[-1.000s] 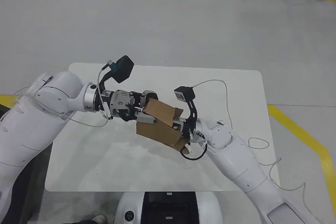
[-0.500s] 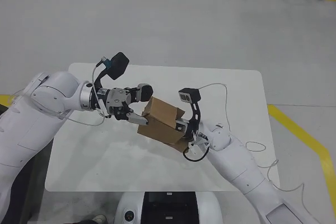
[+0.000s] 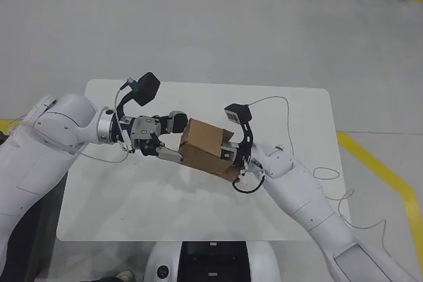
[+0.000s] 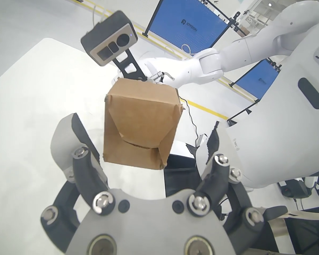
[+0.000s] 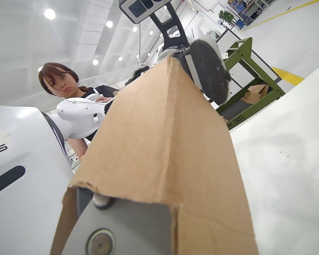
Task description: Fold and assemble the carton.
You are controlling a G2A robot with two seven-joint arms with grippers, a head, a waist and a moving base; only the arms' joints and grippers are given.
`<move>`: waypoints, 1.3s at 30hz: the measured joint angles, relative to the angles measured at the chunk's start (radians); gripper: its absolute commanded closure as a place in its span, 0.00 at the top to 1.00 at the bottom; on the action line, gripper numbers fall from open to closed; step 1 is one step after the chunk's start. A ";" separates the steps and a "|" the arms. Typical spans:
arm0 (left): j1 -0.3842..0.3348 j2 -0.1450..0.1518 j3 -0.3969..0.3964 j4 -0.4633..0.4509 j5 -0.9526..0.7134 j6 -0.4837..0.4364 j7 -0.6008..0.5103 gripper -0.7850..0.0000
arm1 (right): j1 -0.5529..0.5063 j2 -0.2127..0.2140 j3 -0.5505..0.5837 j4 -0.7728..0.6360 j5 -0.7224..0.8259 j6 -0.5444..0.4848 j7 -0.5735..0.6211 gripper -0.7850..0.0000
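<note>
Table (image 3: pixel 296 113): white, spread out beneath the carton.
Carton (image 3: pixel 203 144): brown box, already squared up, lifted clear over the tabletop's middle.
Right gripper (image 3: pixel 234 161): clamped on one end of the carton and carrying it.
Left gripper (image 3: pixel 177 137): released, fingers spread, just beside the carton's other end and not touching it.
Folded end (image 4: pixel 141 131): faces the left gripper, flaps tucked in. This end looks done.
Loose flap (image 3: pixel 228 136): stands up at the held end, so that end probably remains to be closed.

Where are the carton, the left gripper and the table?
carton (image 3: pixel 206 142), top view, its brown top panel.
left gripper (image 4: pixel 144 123), left wrist view, midway between its open fingertips.
table (image 3: pixel 127 204), top view, bare white surface.
</note>
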 measured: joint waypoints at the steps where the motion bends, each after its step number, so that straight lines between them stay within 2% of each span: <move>1: -0.002 0.000 0.006 -0.002 0.005 -0.001 0.001 1.00 | 0.004 0.000 -0.002 0.000 -0.010 0.001 0.001 0.00; 21: -0.043 -0.002 0.061 0.031 0.139 -0.068 0.068 0.99 | 0.047 -0.007 -0.037 0.012 -0.087 0.043 0.019 0.00; 26: -0.047 0.000 0.071 0.029 0.138 -0.062 0.062 0.80 | 0.045 -0.005 -0.034 -0.005 -0.112 0.056 0.014 0.00; 29: -0.052 0.001 0.077 0.029 0.137 -0.059 0.059 0.72 | 0.044 -0.003 -0.031 -0.013 -0.126 0.064 0.013 0.00; 33: -0.057 0.004 0.084 0.030 0.139 -0.058 0.058 0.66 | 0.046 -0.001 -0.029 -0.020 -0.137 0.077 0.015 0.00; 37: -0.059 0.009 0.086 0.033 0.139 -0.062 0.062 0.55 | 0.052 0.001 -0.029 -0.023 -0.139 0.088 0.023 0.00; 39: -0.058 0.012 0.086 0.036 0.136 -0.064 0.064 0.56 | 0.056 0.000 -0.030 -0.023 -0.139 0.093 0.026 0.00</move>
